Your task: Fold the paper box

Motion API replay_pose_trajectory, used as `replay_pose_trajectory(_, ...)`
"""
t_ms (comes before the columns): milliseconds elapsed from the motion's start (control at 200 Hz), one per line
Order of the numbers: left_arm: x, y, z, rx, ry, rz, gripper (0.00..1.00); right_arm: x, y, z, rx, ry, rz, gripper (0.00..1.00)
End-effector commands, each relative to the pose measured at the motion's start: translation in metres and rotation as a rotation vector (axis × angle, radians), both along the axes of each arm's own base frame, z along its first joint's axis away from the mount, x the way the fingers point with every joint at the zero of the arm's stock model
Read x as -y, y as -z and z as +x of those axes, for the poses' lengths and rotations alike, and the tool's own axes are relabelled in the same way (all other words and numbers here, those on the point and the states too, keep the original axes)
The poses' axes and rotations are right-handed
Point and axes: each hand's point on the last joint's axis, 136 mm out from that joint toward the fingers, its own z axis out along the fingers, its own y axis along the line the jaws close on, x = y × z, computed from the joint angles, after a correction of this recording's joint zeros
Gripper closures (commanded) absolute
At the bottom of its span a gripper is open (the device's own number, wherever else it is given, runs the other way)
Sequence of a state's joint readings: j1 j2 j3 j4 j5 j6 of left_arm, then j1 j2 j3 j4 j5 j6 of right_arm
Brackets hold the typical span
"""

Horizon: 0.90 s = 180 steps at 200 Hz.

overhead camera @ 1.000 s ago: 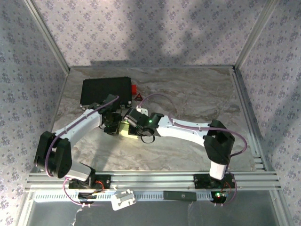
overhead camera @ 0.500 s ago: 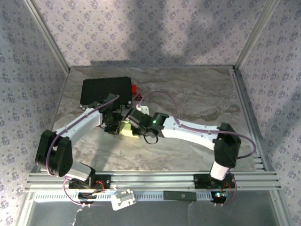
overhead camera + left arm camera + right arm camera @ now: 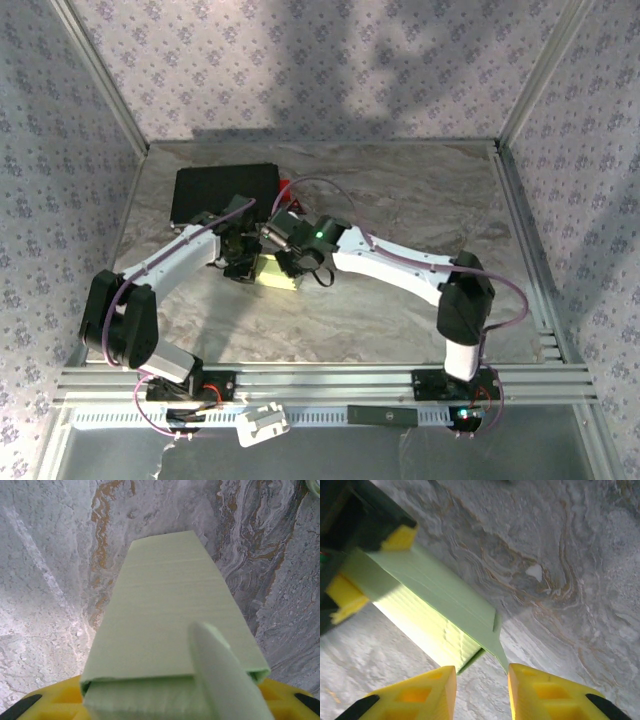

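Note:
The paper box (image 3: 277, 277) is a pale yellow-green, opened-out sleeve held just above the marble table, left of centre. My left gripper (image 3: 243, 262) is shut on one end of it; in the left wrist view the paper box (image 3: 170, 615) stretches away from the left gripper (image 3: 170, 707), with a loose flap (image 3: 225, 680) sticking up at the near end. My right gripper (image 3: 284, 251) stands at the box's other end. In the right wrist view the right gripper (image 3: 481, 690) is open, and the pointed flap tip (image 3: 502, 661) of the paper box (image 3: 430, 600) sits just above the gap between its fingers.
A black rectangular case (image 3: 222, 193) lies at the back left with a small red thing (image 3: 285, 187) at its right edge. Patterned walls and metal posts enclose the table (image 3: 420, 200). A white part (image 3: 262, 423) rests on the front rail.
My right gripper has gone from shut to open and shifted a little back and left along the box's end. My left gripper has kept its hold on the box.

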<state>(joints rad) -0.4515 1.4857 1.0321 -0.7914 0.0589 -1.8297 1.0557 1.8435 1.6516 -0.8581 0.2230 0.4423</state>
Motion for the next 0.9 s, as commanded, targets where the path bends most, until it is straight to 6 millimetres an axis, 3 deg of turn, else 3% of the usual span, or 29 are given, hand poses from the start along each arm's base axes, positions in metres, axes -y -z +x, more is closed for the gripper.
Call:
replay_pose_trajectory(0,-0.006,-0.002,-0.008,-0.052,-0.034,0.019,0.54,0.016,0.001,0.003,0.018,-0.012,-0.110,0.68)
replay_pose_trajectory(305,-0.006,-0.002,-0.007,-0.052,-0.032,0.018,0.55,0.025,0.005,0.008,0.056,0.014,-0.166,0.70)
replay_pose_trajectory(615,-0.006,-0.005,-0.008,-0.050,-0.030,0.016,0.54,0.012,0.014,0.008,0.016,-0.009,-0.157,0.75)
replay_pose_trajectory(894,-0.006,-0.005,-0.008,-0.051,-0.028,0.017,0.55,0.015,0.020,0.010,-0.003,0.006,-0.187,0.80)
